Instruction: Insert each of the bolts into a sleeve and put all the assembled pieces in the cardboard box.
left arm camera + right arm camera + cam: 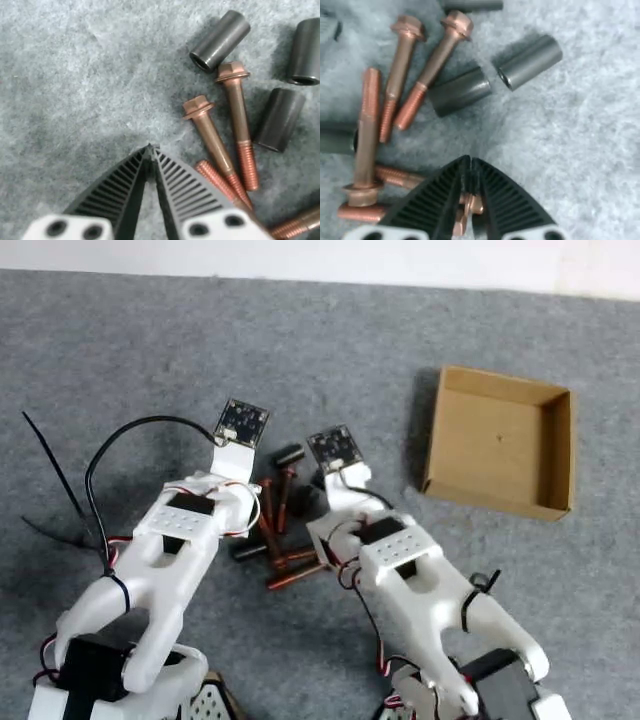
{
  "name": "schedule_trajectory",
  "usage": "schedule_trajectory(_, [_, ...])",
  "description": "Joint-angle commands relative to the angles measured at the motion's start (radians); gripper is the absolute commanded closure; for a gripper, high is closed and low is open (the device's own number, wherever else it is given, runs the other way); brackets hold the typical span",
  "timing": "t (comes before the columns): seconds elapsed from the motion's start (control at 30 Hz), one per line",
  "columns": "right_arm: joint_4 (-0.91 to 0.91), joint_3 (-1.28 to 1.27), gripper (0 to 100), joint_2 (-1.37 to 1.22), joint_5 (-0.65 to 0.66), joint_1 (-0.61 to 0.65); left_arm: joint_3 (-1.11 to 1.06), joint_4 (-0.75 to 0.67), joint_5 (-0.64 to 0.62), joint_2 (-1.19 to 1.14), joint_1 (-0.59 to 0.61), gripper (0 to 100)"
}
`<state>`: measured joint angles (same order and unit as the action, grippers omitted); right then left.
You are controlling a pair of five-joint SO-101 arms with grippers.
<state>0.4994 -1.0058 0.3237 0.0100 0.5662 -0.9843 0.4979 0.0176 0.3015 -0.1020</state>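
Two grippers: the left gripper point(150, 148) and the right gripper point(468, 161) hang low over the grey tabletop point(140, 350), one at each side of the loose parts. I judge they are placed so that each can take one half of a pair.
Bolts point(216, 143): copper-coloured and loose on the tabletop, some side by side and some crossed, none inside a sleeve.
Sleeves point(220, 34): dark tubes lying on their sides among the bolts, open ends showing — empty.
Left fingers point(117, 187): pressed together at the tips and holding nothing, over bare tabletop just beside the bolts.
Right fingers point(507, 200): tips also meeting. A bit of copper shows through the slit between them; it looks like a bolt lying beneath, though I cannot tell for certain that it is not pinched.
Cardboard box point(495, 497): well apart from the parts, out beyond the right arm, with nothing in it.
Progress: judged at the very start — no assembled piece is to be seen.
Next move: a pair of fingers must spread before it can close on anything.
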Motion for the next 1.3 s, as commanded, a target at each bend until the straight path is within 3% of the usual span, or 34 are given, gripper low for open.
schedule_trajectory(0.0, [-0.019,0.002,99.1,0.004,0.002,0.001,0.045,-0.015,-0.003,0.004,-0.010,99])
schedule_trajectory(0.3, [0.087,0.163,80.6,-0.200,0.003,0.002,0.045,-0.015,-0.003,0.004,-0.010,99])
schedule_trajectory(0.9, [0.363,0.501,80.0,-0.532,0.003,0.005,0.045,-0.015,-0.003,0.004,-0.010,99])
schedule_trajectory(0.97, [0.366,0.503,82.2,-0.527,0.002,0.005,0.045,-0.015,-0.003,0.004,-0.010,99])
schedule_trajectory(1.13, [0.360,0.499,99.8,-0.484,0.003,-0.008,0.045,-0.015,-0.003,0.004,-0.010,99])
schedule_trajectory(1.27, [0.315,0.492,99.4,-0.433,0.003,-0.027,0.045,-0.015,-0.003,0.004,-0.010,99])
